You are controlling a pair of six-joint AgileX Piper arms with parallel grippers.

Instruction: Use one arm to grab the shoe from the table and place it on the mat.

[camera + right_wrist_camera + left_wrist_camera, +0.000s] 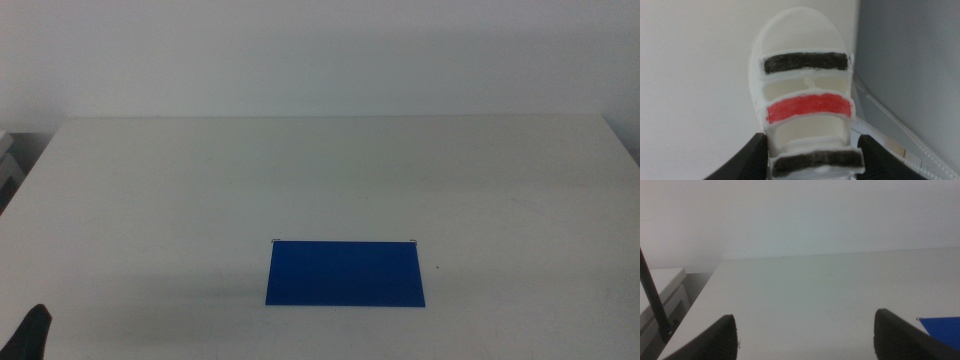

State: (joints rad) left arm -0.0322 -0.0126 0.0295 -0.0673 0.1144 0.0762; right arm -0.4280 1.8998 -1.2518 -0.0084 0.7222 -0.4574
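Right end effector (810, 157) pinching shoe (802, 90); left end effector (805, 335) spread; mat (345, 273) bare.

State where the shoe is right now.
The shoe appears only in the right wrist view, between the right gripper's dark jaws. It is absent from the middle view, where the blue mat lies bare on the table.

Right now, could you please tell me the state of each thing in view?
shoe: between the right pincer's jaws, toe pointing away from the wrist; not seen in the middle view.
mat: flat on the table, bare.
right pincer: jaws on either side of the shoe's heel end.
left pincer: open, empty, near the table's left front corner.
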